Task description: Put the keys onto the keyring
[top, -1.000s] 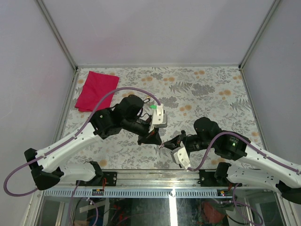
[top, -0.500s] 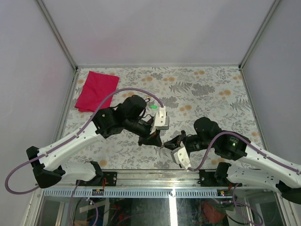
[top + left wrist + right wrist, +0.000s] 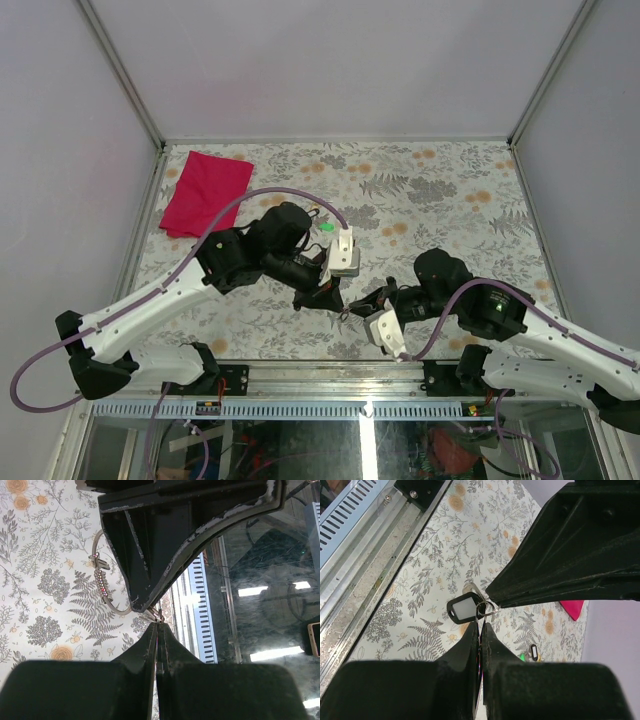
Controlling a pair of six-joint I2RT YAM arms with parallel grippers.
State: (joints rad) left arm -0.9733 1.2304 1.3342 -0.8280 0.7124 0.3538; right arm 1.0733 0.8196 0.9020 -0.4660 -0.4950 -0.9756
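My left gripper (image 3: 334,297) and right gripper (image 3: 352,308) meet tip to tip above the table's near middle. The keyring (image 3: 106,587), a thin silver wire ring with small beads, hangs between them. In the left wrist view my left gripper (image 3: 157,625) is shut on a small silvery loop (image 3: 154,614) of it. In the right wrist view my right gripper (image 3: 481,626) is shut on a thin wire of the keyring. One key (image 3: 465,609) with a black loop head hangs from a small ring (image 3: 488,609) there. Another key (image 3: 534,652) lies on the table.
A tiny green piece (image 3: 326,227) lies beside the loose key behind the left arm. A red cloth (image 3: 205,192) lies at the far left. The table's metal front rail (image 3: 380,550) runs close under the grippers.
The left gripper shifted slightly right and toward the right gripper a second ago. Since then both have held almost still, tips together.
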